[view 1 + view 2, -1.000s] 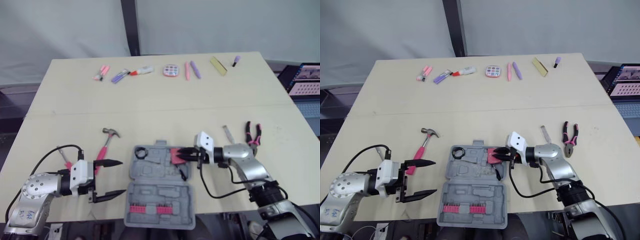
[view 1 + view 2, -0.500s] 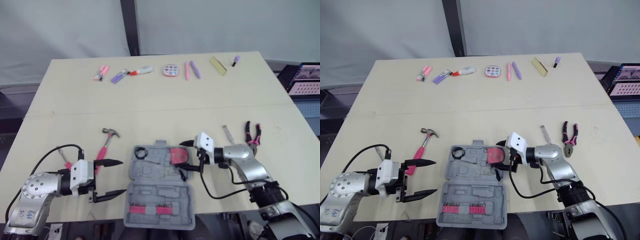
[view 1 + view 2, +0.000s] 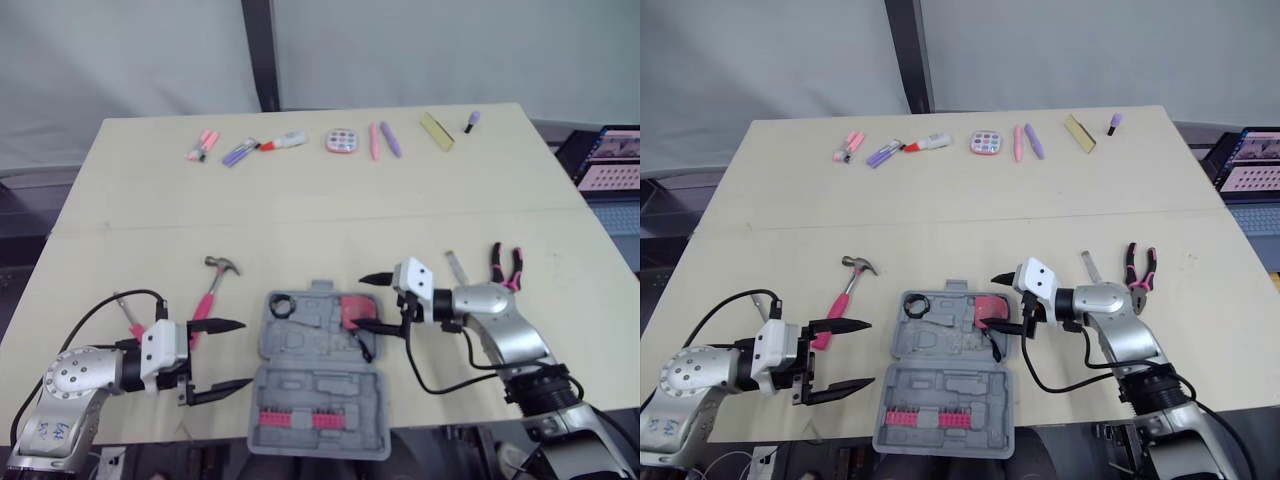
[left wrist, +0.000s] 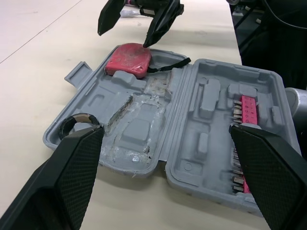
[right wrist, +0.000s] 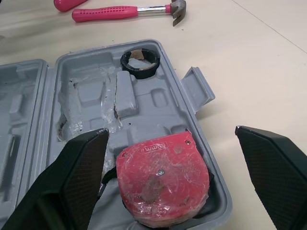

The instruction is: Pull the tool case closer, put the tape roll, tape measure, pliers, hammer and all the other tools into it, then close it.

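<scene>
The tool case (image 3: 300, 385) lies open and flat at the near edge of the table (image 3: 300, 220), its grey moulded halves facing up. A red tape measure (image 3: 354, 309) sits in the far right recess of the far half, its black strap trailing toward the hinge. A black tape roll (image 3: 281, 304) rests in the far left corner of the same half. A row of pink bits (image 3: 298, 419) lines the near half.

The right hand (image 3: 362, 302) hangs just over the tape measure with its two fingers spread wide, gripping nothing. One tip is close to the tape measure's edge; whether it touches cannot be told.

The left hand (image 3: 243, 353) is held just to the left of the case, low over the table, its fingers also wide apart and empty.

The hammer (image 3: 213, 285), with a pink handle, lies on the table to the left of the case, beyond the left hand. The pliers (image 3: 505, 268) lie to the right, beyond the right arm, beside a small metal piece (image 3: 457, 268). A row of small pink and purple items (image 3: 340, 141) stretches along the far side of the table, well apart from the case.
</scene>
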Controlling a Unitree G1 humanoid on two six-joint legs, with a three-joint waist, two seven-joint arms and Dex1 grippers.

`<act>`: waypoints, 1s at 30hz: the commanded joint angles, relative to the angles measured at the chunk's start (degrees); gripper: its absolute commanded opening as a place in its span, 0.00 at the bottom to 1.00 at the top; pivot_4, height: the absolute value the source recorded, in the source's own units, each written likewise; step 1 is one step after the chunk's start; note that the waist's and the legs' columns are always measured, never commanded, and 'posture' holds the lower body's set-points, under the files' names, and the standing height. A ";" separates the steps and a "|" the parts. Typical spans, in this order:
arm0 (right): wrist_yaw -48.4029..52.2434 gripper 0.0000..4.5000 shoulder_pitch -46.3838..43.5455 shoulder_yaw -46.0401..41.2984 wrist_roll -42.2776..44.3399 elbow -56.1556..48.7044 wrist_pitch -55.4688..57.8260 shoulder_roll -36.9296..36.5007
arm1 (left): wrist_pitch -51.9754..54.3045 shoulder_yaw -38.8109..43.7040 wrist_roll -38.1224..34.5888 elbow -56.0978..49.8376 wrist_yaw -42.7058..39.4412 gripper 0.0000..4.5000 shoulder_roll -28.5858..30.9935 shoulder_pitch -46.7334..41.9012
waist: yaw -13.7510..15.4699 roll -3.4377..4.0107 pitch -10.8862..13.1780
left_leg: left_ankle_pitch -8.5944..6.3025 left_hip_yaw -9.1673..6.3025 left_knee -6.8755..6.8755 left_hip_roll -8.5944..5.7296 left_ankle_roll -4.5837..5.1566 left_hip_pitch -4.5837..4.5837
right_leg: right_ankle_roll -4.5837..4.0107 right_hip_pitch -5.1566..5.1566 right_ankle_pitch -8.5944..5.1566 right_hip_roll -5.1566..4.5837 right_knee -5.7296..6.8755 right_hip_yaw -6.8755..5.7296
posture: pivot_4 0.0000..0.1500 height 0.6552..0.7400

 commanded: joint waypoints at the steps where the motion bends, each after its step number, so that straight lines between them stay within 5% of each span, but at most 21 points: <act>1: -0.24 0.99 -0.14 -1.22 0.34 -0.89 -2.27 -0.40 | -0.25 0.28 -0.31 -1.45 0.30 1.00 -0.06 0.25 | -0.01 0.00 0.00 | 0.00 0.00 0.00 0.00 0.00 0.00 | 0.00 0.00 0.00 0.00 0.00 0.00 | 1.00 1.00; 20: -1.20 0.99 0.09 -0.70 -0.27 -1.27 -2.26 -0.33 | -0.24 0.09 -0.30 -1.35 0.38 1.00 -0.01 0.26 | -0.01 0.00 0.00 | 0.00 0.00 0.00 0.00 0.00 0.00 | 0.00 0.00 0.00 0.00 0.01 -0.01 | 1.00 1.00; 30: 0.77 0.99 3.92 -1.78 4.16 -12.80 4.72 -4.10 | 0.96 0.56 -1.97 -2.03 0.94 1.00 -0.50 -0.54 | 0.05 0.00 0.00 | 0.00 0.00 0.00 0.00 0.00 0.00 | 0.00 0.01 0.00 0.00 0.00 0.00 | 1.00 1.00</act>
